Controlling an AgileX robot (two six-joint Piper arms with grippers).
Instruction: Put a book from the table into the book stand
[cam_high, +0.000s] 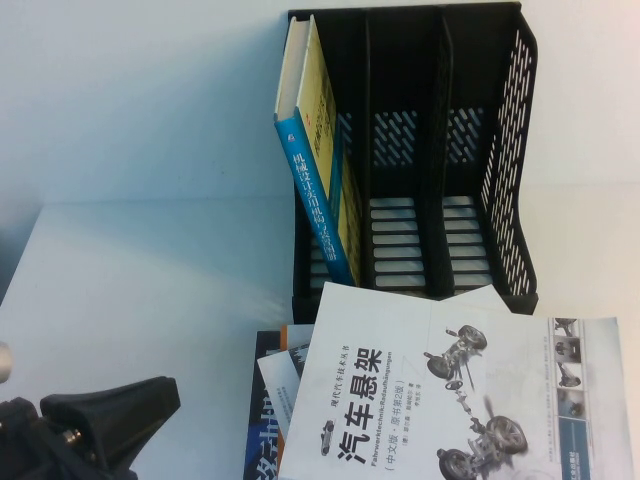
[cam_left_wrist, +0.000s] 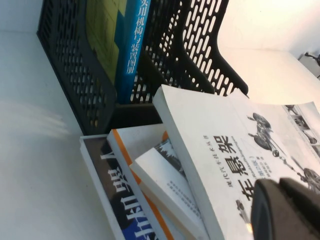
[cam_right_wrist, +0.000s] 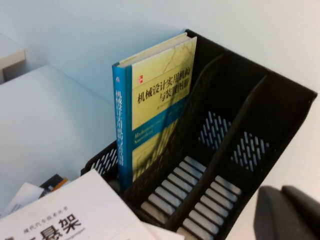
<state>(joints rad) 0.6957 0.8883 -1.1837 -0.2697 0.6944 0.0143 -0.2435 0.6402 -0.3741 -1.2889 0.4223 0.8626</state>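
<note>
This looks like a lab or office workspace set up for robot trials. A plain white bench (cam_high: 150, 290) stands against a bare pale wall (cam_high: 130, 90). Toward the bench's far edge stands a black perforated book stand (cam_high: 510, 150) holding an engineering book (cam_high: 318, 180) on mechanisms. Near the front edge lies a heap of technical volumes, topped by a white car-suspension book (cam_high: 400, 400) with drawings of parts.

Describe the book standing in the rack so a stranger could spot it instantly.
Find the black slotted rack at the back of the white table. The book stands upright in its left-hand slot, the only one filled. Unlike the white car-parts book lying flat in front, it is yellow-green with a blue spine.
</note>
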